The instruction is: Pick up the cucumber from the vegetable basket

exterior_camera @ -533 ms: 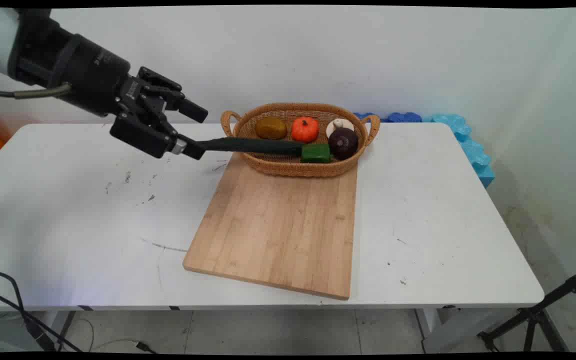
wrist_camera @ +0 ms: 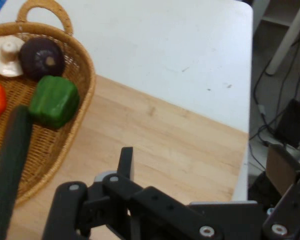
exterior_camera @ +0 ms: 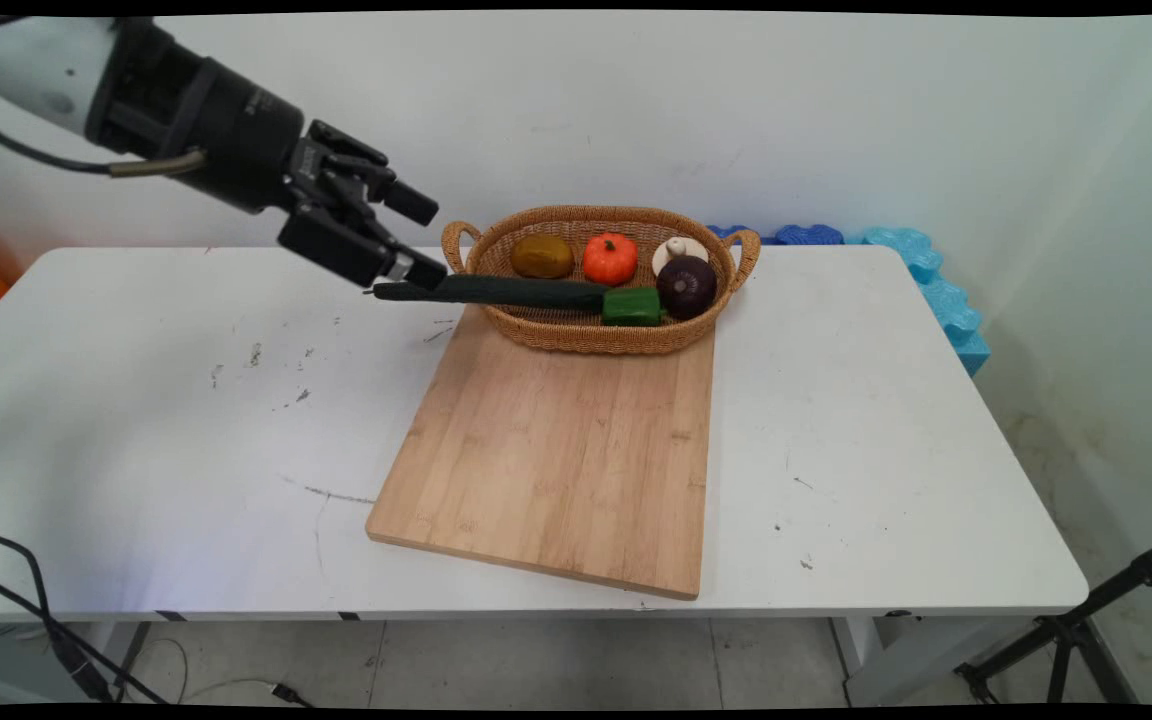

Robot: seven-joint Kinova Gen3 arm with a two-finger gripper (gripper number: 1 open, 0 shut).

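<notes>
Upper left of the main view: your black two-finger gripper (exterior_camera: 423, 238) hangs with its fingers spread apart and nothing between them. Its lower finger sits just above the left tip of a long dark green cucumber (exterior_camera: 496, 291); whether they touch cannot be told. The cucumber lies level across the near left rim of an oval woven wicker basket (exterior_camera: 576, 338), at upper centre, its left end jutting out over the white table (exterior_camera: 886, 420). Its right end meets a blocky green bell pepper (exterior_camera: 632, 305) inside the basket. Beside the pepper, to the right, sits a dark purple round vegetable (exterior_camera: 686, 285), with a white mushroom (exterior_camera: 678, 250) behind it. An orange pumpkin (exterior_camera: 609, 258) and a brownish-yellow potato (exterior_camera: 541, 256) stand further left. The basket rests on the far end of a pale wooden cutting board (exterior_camera: 556, 460) at centre frame.
</notes>
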